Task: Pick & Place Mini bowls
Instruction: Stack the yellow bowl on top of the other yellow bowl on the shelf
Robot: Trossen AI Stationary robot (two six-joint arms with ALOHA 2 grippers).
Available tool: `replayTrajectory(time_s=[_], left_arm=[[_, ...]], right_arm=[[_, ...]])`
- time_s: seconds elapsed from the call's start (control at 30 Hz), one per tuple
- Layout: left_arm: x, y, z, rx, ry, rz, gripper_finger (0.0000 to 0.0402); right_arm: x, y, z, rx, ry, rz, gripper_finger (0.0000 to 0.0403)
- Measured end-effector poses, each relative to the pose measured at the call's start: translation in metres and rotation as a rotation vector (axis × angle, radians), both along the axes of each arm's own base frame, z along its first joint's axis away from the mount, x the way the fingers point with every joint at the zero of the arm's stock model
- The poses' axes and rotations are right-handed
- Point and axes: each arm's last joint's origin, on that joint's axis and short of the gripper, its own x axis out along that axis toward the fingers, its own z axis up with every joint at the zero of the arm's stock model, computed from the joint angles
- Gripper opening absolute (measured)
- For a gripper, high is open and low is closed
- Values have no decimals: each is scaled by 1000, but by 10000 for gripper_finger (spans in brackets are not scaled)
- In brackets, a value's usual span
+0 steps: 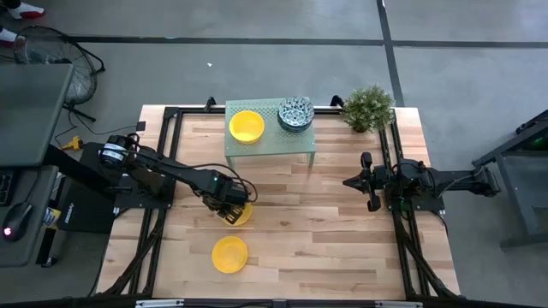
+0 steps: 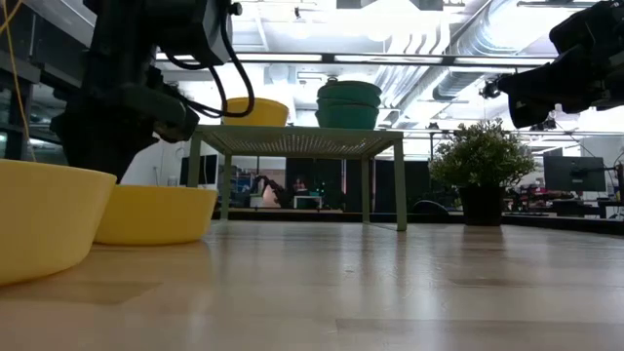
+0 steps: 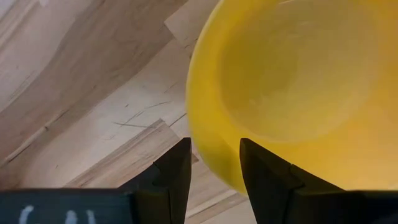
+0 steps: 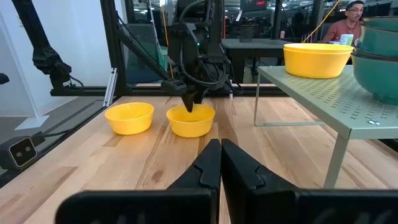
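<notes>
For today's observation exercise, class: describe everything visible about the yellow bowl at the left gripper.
The yellow bowl is small, round and shallow, plain bright yellow with a smooth, glossy look. It sits upright and empty on the wooden table, in front of the green rack. The left gripper is over its rim, one finger inside and one outside; whether they pinch the rim cannot be told. A second yellow bowl stands apart, nearer the table's front edge.

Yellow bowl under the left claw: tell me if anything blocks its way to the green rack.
Nothing visible does. The left claw is open, straddling the rim of the yellow bowl, and only bare table lies between it and the green rack. The rack top already holds one yellow bowl and stacked patterned bowls.
</notes>
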Motion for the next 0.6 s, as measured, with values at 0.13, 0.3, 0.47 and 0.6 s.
replayTrajectory(time_s=[0.13,0.3,0.47,0.6], left_arm=[[0,0,0,0,2,-2,128],[0,0,0,0,2,-2,98],[0,0,0,0,1,-3,47],[0,0,1,-5,-5,-12,8]], right_arm=[[0,0,0,0,0,0,0],[0,0,0,0,0,0,0],[0,0,0,0,0,0,0],[0,0,0,0,0,0,0]])
